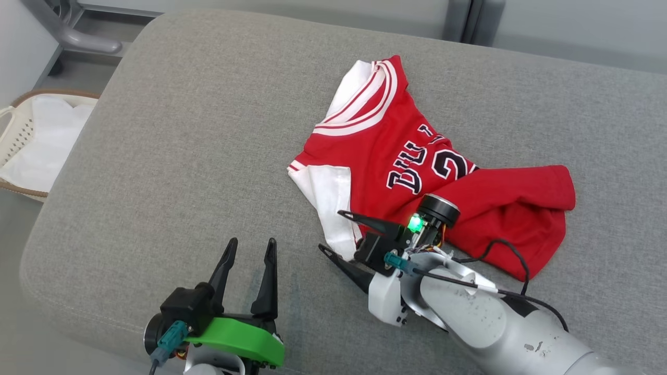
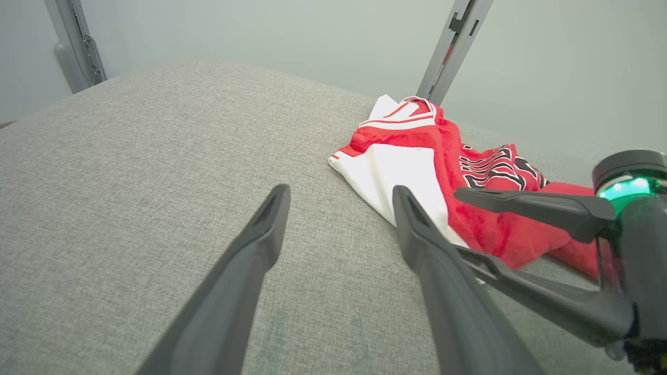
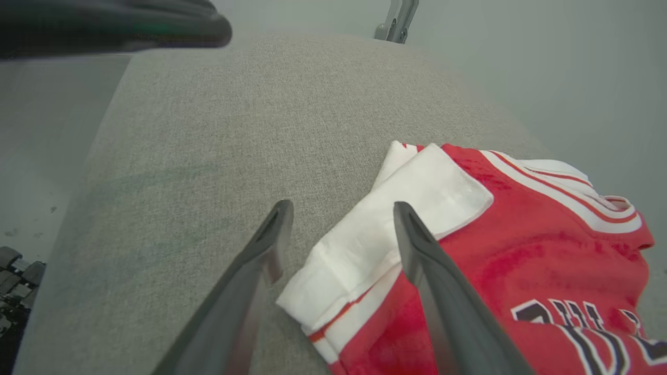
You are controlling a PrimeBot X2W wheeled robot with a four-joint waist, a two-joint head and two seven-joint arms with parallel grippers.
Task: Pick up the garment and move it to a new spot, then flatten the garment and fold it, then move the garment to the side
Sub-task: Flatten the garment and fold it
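- Red jersey [image 1: 417, 172] with white trim lies rumpled on the grey cushion [image 1: 182, 130], toward its right half, with the lower part bunched and doubled over itself.
- Judging by this, the flattening is not finished. The fold and the move to the side are also left to do. Whether this is already the new spot, I cannot tell.
- The right claw [image 1: 330, 230] is spread wide and grips nothing. In the right wrist view its 2 fingers straddle the edge of the white sleeve [image 3: 365, 245], 1 over the cloth and 1 over bare cushion. Whether the tips touch the cloth, I cannot tell.
- The left claw [image 1: 252, 242] is also wide open and empty, over bare cushion just left of the jersey.
- A pale basket [image 1: 15, 140] stands off the cushion's left edge.
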